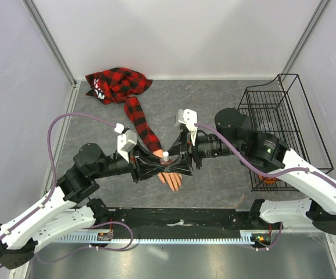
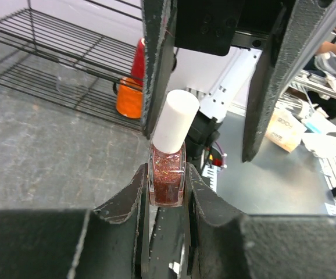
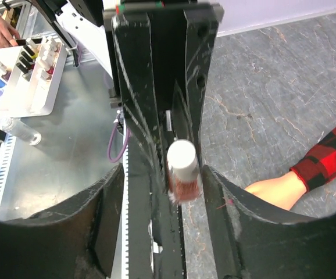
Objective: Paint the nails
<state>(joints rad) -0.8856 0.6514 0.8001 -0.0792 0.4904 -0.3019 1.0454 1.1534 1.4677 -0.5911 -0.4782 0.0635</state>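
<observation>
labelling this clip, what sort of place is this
Probably a robotics lab cell: white panel walls, left arm and right arm bolted to a rail, mannequin hand staged on a grey mat.

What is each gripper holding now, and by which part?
The left gripper is shut on the small glass bottle of glittery red polish, by its lower body. The right gripper stands open around the white cap, holding nothing.
</observation>
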